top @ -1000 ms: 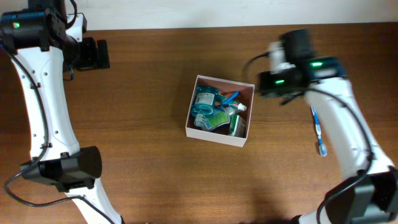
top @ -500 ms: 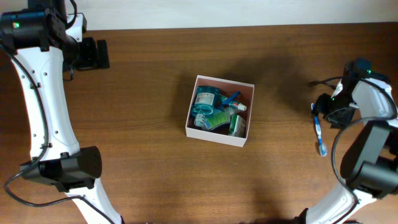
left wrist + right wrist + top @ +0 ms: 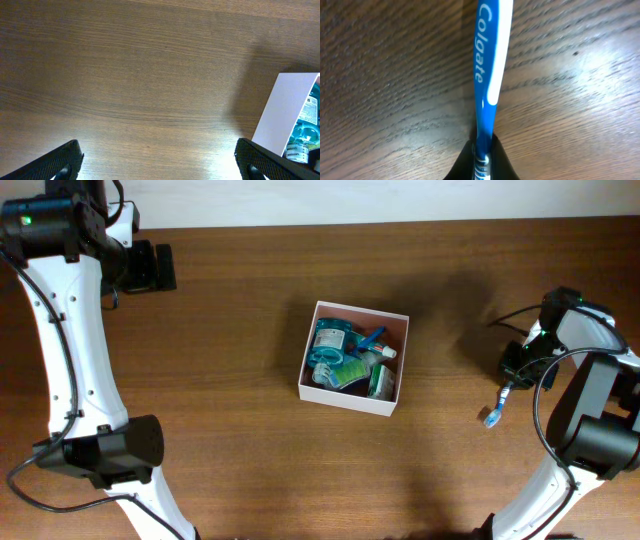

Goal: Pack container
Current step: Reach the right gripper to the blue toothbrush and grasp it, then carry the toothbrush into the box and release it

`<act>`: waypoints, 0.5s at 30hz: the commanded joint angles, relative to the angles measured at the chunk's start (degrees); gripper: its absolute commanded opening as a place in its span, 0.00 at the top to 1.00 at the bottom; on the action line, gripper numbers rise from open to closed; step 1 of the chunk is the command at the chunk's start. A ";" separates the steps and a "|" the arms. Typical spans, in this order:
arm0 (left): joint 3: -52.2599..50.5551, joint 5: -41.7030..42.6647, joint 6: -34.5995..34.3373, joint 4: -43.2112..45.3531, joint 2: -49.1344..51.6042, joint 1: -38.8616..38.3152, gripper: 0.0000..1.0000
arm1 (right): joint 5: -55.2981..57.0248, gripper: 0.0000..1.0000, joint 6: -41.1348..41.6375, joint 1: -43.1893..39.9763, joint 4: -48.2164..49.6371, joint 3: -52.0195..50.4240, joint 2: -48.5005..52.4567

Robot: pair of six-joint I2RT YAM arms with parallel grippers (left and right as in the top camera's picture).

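The toothbrush (image 3: 497, 405) is clamped near its middle by the right gripper (image 3: 512, 375), its long axis slanted and one end pointed away. The left gripper (image 3: 160, 267) is spread wide.

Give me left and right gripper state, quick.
Left gripper: open, holding nothing.
Right gripper: closed on the blue toothbrush.

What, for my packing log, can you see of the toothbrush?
The toothbrush is blue, plastic-looking, with a white stripe and white Colgate lettering. The right claw is shut near the middle of it. From overhead it slants away from the claw, right of the box and outside it; whether it touches the table is unclear.
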 commanded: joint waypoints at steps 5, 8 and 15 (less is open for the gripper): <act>0.83 -0.44 -0.55 -0.02 -1.77 0.20 0.01 | -6.34 0.96 0.24 3.08 -4.76 5.44 -11.87; 0.83 -0.44 -0.55 -0.04 -1.77 0.20 0.01 | -11.32 0.96 -3.76 10.49 -6.32 8.70 -21.18; 0.83 -0.44 -0.55 -0.04 -1.77 0.20 0.01 | -7.74 0.96 -24.39 36.33 -3.21 8.72 -23.30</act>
